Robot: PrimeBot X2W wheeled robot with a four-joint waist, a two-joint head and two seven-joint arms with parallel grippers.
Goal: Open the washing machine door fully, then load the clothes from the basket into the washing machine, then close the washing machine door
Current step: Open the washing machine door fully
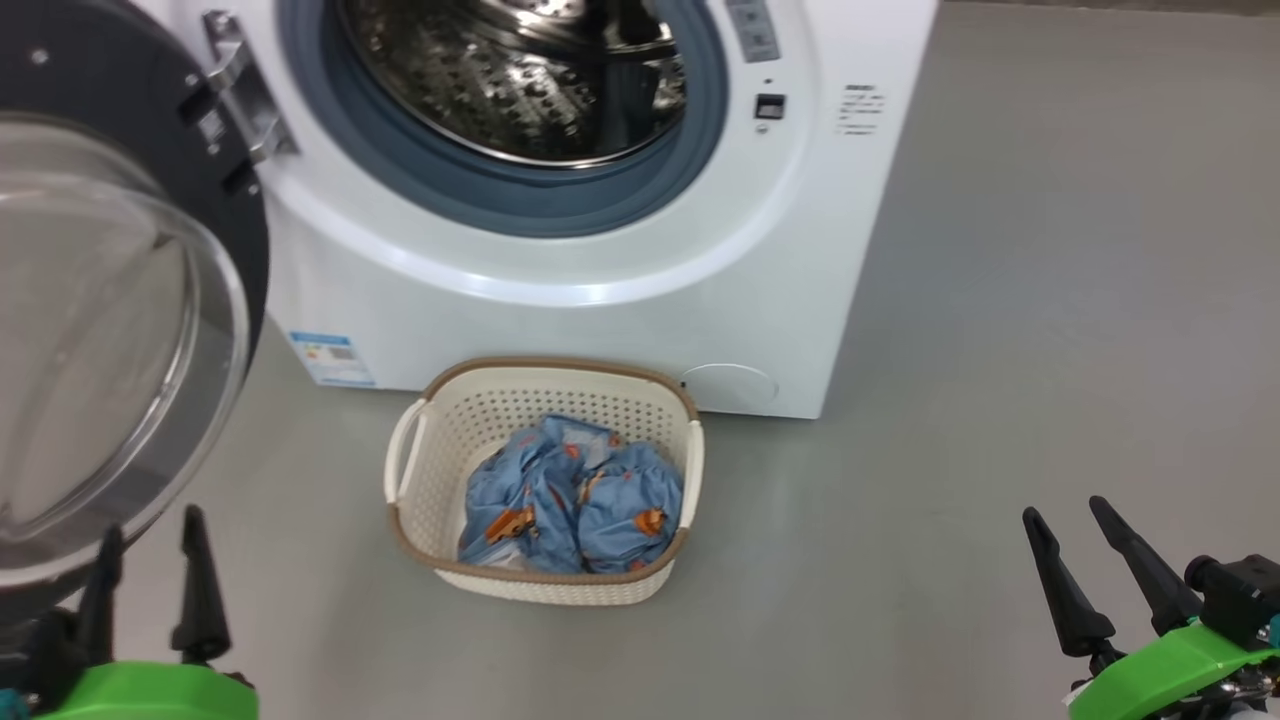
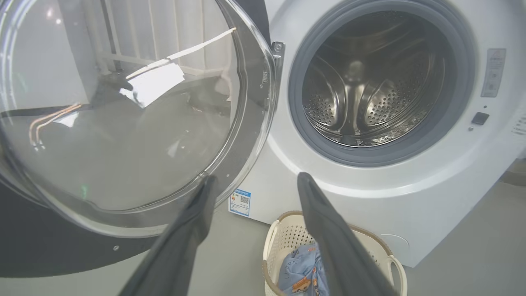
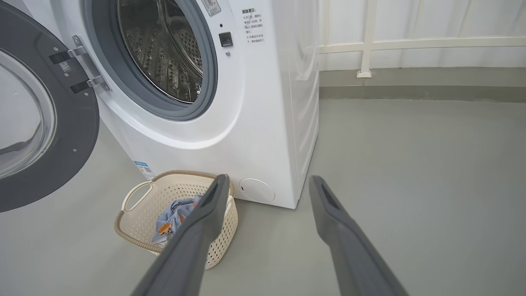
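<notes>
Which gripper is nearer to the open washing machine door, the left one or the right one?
Left. The left gripper is just by the door, at its lower edge. The right gripper is far off, on the other side of the basket.

Long black tapered fingers (image 1: 1066, 590) — bright green wrist housings (image 1: 1165, 665), black fittings (image 1: 1235, 592).

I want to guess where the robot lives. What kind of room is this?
Probably a laundry spot, perhaps a utility room. A white washing machine stands with its round door open, and a basket of blue clothes sits before it on a bare grey floor.
</notes>
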